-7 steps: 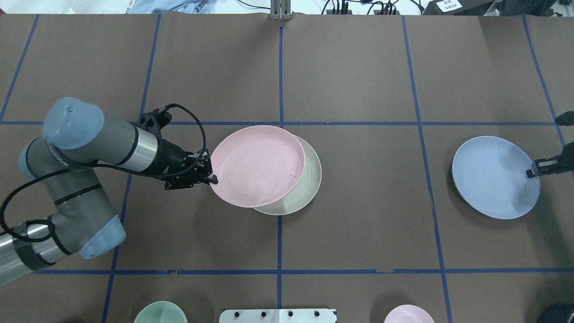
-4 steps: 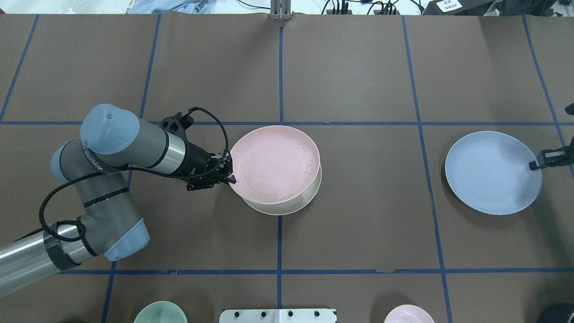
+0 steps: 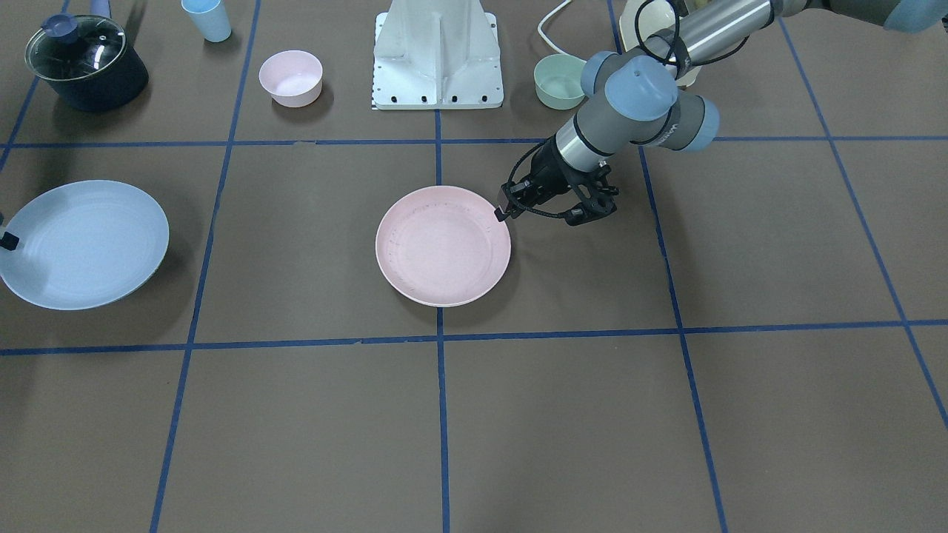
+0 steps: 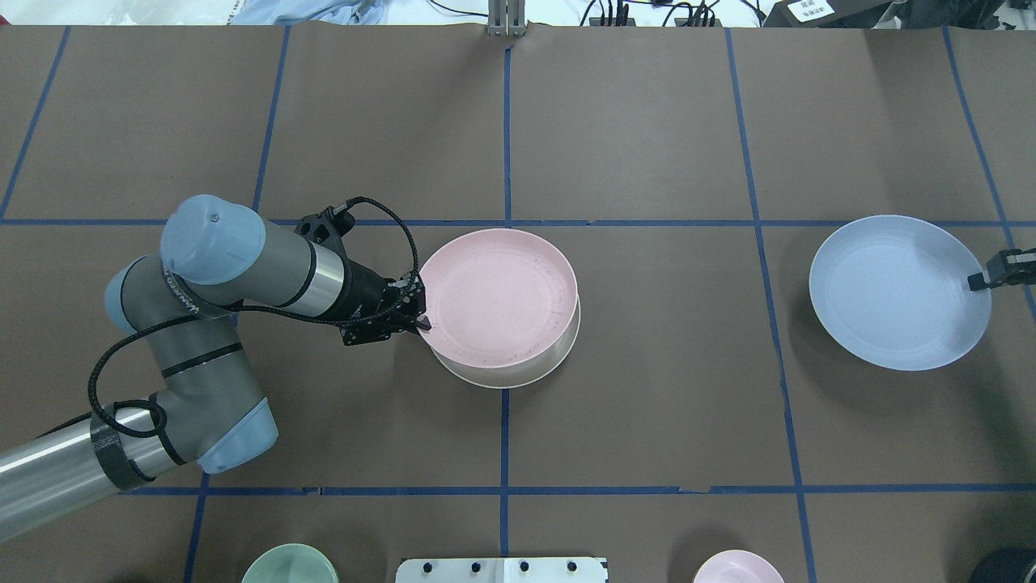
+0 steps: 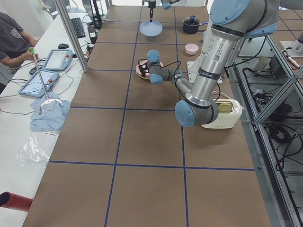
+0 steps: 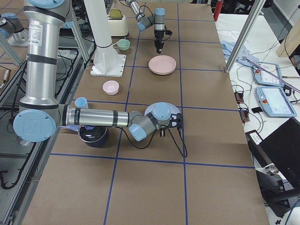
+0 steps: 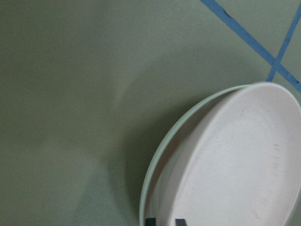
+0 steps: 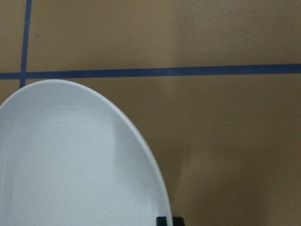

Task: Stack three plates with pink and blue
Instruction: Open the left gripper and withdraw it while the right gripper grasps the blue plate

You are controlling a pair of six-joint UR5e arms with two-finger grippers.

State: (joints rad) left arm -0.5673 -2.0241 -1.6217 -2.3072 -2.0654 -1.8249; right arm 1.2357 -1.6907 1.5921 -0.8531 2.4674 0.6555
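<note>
The pale pink plate sits almost squarely over the cream-white plate, of which only the near rim shows. My left gripper is opening at the pink plate's left rim. I cannot tell whether the two plates touch. The left wrist view shows the pink plate inside the cream rim. The pale blue plate hangs tilted above the table at the right, my right gripper shut on its right rim. In the front view the pink plate hides the cream one; the blue plate is at the left.
A small green bowl and a small pink bowl stand near the robot base. A dark lidded pot and a blue cup are at the robot's right. A toaster stands by the left arm's base.
My left gripper carried the pink plate to the right until it lined up over the cream plate. My right gripper lifted the blue plate and moved it towards the table's far side.
</note>
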